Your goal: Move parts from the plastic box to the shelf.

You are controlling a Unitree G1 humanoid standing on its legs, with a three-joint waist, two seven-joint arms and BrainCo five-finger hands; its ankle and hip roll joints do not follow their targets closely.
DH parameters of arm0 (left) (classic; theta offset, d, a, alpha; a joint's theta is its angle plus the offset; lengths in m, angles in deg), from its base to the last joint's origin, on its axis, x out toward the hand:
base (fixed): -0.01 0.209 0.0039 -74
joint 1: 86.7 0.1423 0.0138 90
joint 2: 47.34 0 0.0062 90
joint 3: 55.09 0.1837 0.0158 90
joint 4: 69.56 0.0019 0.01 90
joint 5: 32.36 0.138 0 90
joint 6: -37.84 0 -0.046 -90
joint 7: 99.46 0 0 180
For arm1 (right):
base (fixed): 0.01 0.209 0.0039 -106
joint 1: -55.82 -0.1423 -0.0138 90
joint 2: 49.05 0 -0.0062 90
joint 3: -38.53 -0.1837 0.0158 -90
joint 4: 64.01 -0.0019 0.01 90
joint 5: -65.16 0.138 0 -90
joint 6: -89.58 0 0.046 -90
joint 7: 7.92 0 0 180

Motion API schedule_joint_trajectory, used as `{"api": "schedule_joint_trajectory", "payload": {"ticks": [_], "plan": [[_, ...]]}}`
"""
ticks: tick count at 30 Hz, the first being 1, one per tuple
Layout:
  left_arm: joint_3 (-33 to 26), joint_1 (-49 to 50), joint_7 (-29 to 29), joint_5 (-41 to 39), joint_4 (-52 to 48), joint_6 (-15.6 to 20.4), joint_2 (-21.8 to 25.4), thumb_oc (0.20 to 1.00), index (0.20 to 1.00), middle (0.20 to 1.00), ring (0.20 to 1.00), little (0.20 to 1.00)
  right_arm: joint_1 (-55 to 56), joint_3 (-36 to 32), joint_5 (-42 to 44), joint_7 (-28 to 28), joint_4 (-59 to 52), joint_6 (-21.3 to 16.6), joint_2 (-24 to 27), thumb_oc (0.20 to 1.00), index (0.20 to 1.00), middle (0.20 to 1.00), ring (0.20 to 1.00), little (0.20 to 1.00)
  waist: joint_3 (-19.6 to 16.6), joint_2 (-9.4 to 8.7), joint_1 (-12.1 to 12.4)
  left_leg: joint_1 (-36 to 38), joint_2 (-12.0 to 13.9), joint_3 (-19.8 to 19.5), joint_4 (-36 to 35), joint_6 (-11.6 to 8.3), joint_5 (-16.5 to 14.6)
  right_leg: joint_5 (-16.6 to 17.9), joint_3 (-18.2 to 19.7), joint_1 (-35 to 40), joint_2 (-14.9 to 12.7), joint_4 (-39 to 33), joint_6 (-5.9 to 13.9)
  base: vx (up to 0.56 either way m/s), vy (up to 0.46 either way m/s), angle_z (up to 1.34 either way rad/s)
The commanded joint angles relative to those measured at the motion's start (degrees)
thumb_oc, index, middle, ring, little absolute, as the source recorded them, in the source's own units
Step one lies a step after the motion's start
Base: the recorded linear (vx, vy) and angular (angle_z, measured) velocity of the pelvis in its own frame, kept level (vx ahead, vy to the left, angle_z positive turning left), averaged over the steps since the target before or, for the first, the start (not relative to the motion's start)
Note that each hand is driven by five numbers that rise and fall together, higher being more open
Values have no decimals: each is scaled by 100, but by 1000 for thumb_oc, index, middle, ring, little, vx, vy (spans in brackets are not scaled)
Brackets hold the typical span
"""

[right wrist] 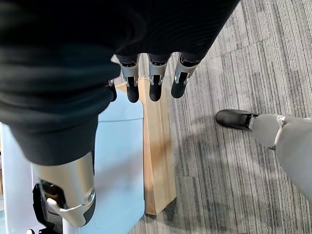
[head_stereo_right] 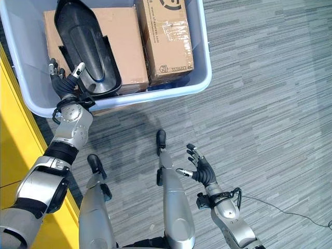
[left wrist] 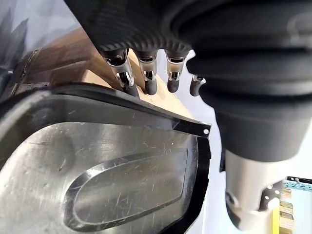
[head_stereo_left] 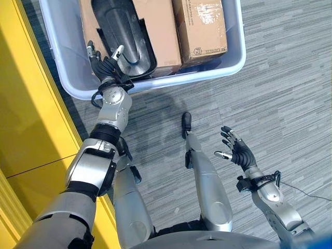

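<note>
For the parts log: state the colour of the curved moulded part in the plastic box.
Glossy black curved moulded part, clearest in the right eye view.

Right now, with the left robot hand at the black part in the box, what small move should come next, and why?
Probably curl the left robot hand round the near rim of the glossy black moulded plastic part. Its fingers sit straight at that edge, gripping nothing, and the part lies on a brown cardboard box inside the pale blue plastic box. The right robot hand hangs open over the floor.

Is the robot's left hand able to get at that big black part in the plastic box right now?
Probably yes. The left hand is already over the plastic box's near rim, fingers open beside the black part's edge, with nothing between them. The right hand hangs open over the floor.
</note>
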Motion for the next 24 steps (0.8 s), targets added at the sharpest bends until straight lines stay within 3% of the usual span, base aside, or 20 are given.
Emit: {"api": "schedule_joint_trajectory", "payload": {"ticks": [1, 15, 24], "plan": [[-153, 134, 75, -36, 452, -106, -83, 1000, 1000, 1000, 1000, 1000, 286, -143, 14, 15, -321, -92, 483, 1000, 1000, 1000, 1000, 1000, -62, 62, -97, -316, 44, -614, 328, 154, 58, -1162, 473, 240, -221, 1040, 498, 0, 0, 0], [-203, -185, 287, -176, 1441, -418, -55, 1000, 1000, 1000, 1000, 1000, 338, -176, 74, -51, -360, -75, 580, 1000, 1000, 1000, 1000, 1000, -80, 49, -145, -392, 66, -626, 361, 146, 51, -1193, 485, 131, -208, 1123, 506, 0, 0, 0], [-2, -736, 453, 45, 2082, -732, 216, 1000, 1000, 1000, 1000, 1000, 345, -185, 224, -153, -335, -100, 617, 1000, 1000, 1000, 1000, 1000, -98, 9, -219, -504, 85, -648, 371, 135, 60, -1186, 506, 9, -166, 1159, 518, 0, 0, 0]]}}
